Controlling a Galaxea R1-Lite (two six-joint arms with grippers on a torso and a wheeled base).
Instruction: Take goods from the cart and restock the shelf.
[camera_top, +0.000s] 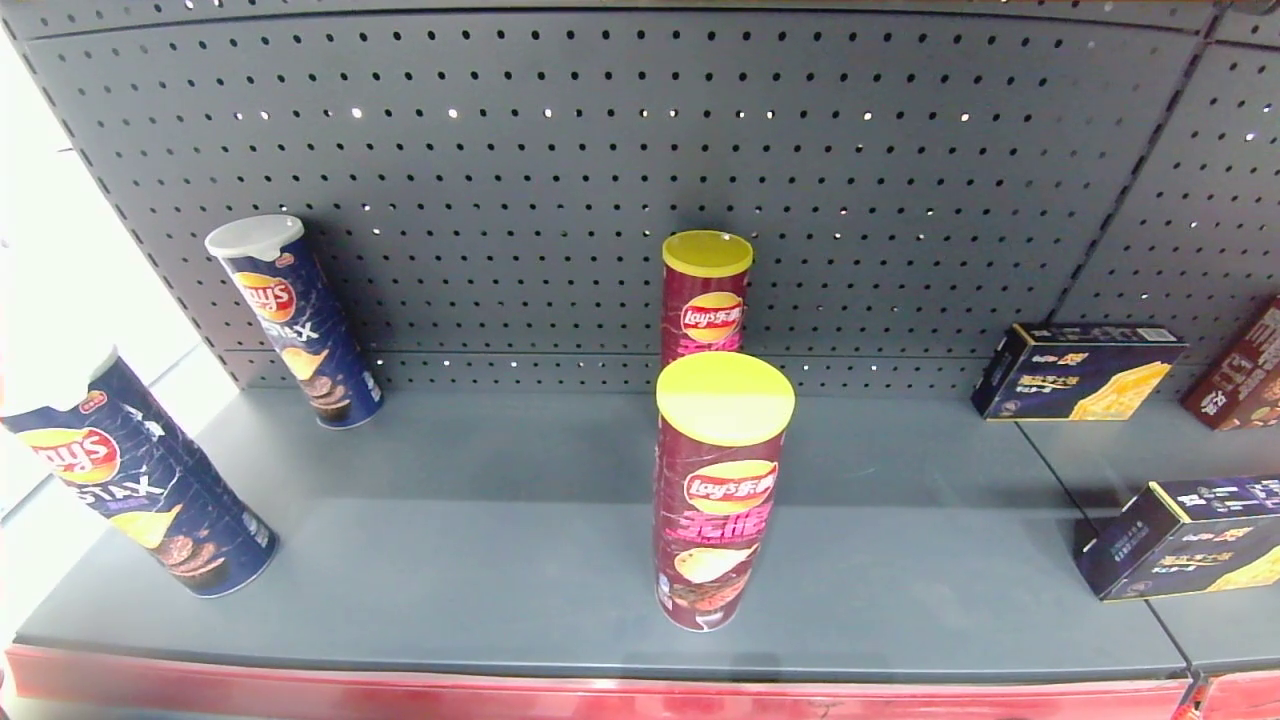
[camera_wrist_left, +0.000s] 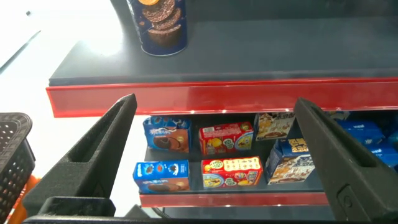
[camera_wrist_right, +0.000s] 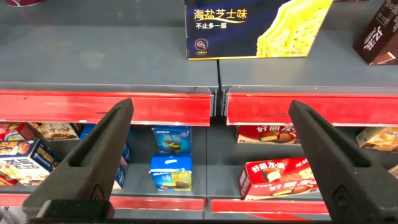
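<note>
Now the left gripper (camera_wrist_left: 214, 106) and the right gripper (camera_wrist_right: 210, 106) both gape wide open, holding nothing, before the shelf (camera_top: 500, 560).
Beyond and above the left gripper, past the shelf's red edge, stands a navy can (camera_wrist_left: 161, 25); beyond and above the right gripper sits a dark snack box (camera_wrist_right: 255, 28). Between them on the shelf a maroon can (camera_top: 715, 500) stands upright, a second maroon can (camera_top: 705, 300) behind it.

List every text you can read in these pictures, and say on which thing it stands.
"Lay's", "STAX": rear blue can.
"Lay's": front red can.
"海盐芝士味", "不止多一层": dark box, right wrist view.
"乐事": red cans.
"好丽友": red lower-shelf boxes, right wrist view.
Most other print, such as on the other lower-shelf packs, is too small or blurred to read.
</note>
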